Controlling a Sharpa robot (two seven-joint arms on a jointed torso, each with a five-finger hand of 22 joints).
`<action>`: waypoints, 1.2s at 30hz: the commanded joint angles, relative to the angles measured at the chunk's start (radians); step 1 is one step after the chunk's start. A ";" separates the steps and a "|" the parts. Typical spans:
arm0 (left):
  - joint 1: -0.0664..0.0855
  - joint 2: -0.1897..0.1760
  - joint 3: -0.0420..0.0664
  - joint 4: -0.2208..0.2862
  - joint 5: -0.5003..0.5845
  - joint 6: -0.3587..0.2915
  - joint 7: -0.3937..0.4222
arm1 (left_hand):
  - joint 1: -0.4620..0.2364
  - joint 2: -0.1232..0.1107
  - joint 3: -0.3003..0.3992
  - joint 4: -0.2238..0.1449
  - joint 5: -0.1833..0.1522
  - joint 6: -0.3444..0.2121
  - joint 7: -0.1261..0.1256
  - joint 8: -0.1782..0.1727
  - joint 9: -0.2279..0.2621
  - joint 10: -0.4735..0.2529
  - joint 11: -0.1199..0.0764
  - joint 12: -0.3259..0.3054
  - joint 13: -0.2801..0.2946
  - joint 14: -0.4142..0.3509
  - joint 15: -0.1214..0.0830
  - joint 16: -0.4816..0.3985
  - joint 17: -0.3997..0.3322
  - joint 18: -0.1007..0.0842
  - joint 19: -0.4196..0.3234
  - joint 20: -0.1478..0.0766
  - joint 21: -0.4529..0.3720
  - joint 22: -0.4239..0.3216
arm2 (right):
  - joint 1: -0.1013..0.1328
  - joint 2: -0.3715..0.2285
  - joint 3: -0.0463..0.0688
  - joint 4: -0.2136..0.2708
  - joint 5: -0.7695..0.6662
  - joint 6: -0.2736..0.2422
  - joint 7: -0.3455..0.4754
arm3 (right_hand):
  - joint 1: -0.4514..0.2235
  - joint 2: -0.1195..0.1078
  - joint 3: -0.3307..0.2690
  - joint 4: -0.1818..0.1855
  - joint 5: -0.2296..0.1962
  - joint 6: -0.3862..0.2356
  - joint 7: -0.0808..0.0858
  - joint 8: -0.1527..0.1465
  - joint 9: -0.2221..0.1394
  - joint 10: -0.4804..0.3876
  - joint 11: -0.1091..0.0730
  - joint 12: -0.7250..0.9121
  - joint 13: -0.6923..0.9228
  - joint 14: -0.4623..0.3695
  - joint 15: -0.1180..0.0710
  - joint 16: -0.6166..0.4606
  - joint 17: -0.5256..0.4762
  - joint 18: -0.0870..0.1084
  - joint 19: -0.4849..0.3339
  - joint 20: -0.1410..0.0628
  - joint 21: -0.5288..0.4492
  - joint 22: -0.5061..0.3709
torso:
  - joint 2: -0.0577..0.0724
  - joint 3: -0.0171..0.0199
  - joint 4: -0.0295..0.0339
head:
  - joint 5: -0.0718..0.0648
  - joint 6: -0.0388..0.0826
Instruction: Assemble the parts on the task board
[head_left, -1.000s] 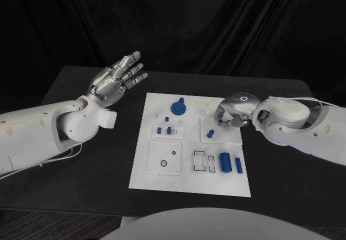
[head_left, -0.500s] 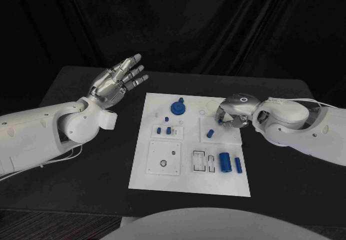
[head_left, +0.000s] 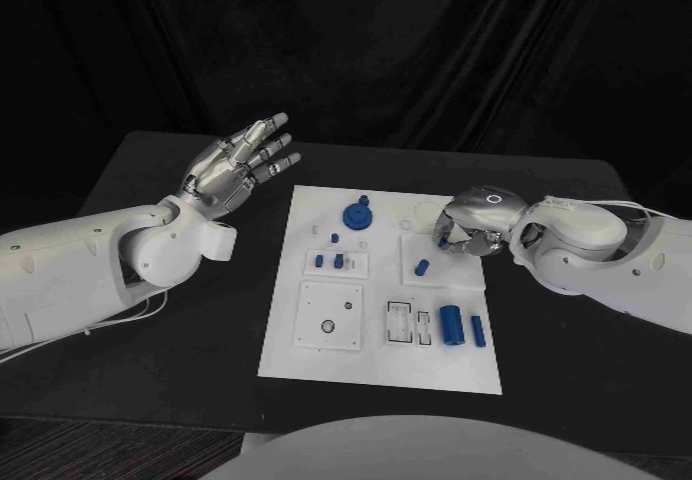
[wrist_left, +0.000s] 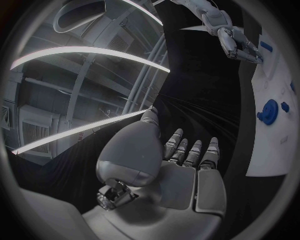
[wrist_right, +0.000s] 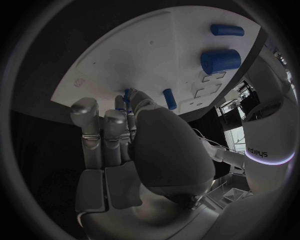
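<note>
left hand (head_left: 238, 160) raised, fingers spread; right hand (head_left: 469, 222) curled over task board (head_left: 382, 345)

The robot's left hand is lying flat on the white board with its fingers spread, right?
Not quite. The left hand has its fingers spread, but it is raised in the air beside the task board, over the black table, not lying on it. The head view shows this.
</note>
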 joint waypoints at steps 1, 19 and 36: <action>-0.003 0.004 0.001 -0.002 -0.001 0.018 0.115 | 0.006 0.009 -0.001 -0.007 0.007 0.008 0.003 0.006 0.001 -0.001 0.007 0.005 0.001 0.001 0.010 0.004 0.002 0.015 0.006 0.000 0.004 0.001 | -0.001 -0.009 0.001 0.007 0.013 -0.083 0.025 | 0.005 0.003 0.007 0.001 -0.006 -0.005 0.002 0.001 0.002 0.008 0.000 -0.003 0.000 0.005 -0.006 0.006 0.005 0.001 0.003 -0.004 0.006 0.106 | 0.000 -0.0010 -0.0009 | 0.003 0.000; -0.010 0.015 0.001 -0.013 -0.001 0.023 0.098 | 0.014 0.018 0.003 -0.015 0.023 0.008 0.005 0.009 0.001 -0.002 0.010 0.006 0.001 0.000 0.012 0.006 0.002 0.013 0.007 0.000 0.004 -0.003 | 0.071 -0.055 0.002 0.126 0.021 -0.080 0.011 | 0.010 0.009 0.015 -0.002 -0.010 -0.011 0.004 -0.004 0.004 0.005 0.001 -0.010 -0.002 0.007 -0.005 0.007 0.007 0.000 0.005 -0.005 0.013 0.108 | 0.000 -0.0013 0.0003 | 0.007 0.000; -0.020 0.030 0.001 -0.019 -0.001 0.030 0.093 | 0.024 0.033 0.009 -0.022 0.042 0.014 0.007 0.014 0.002 0.000 0.013 0.014 0.003 0.003 0.013 0.012 0.003 0.012 0.012 0.000 0.005 0.000 | 0.050 0.130 0.002 0.190 0.050 0.089 0.011 | 0.018 0.005 0.029 -0.011 -0.021 -0.043 0.013 -0.027 -0.001 0.002 0.007 -0.023 -0.002 0.003 -0.001 -0.001 -0.002 0.002 -0.001 -0.002 -0.004 0.104 | 0.000 0.0021 0.0042 | 0.058 0.000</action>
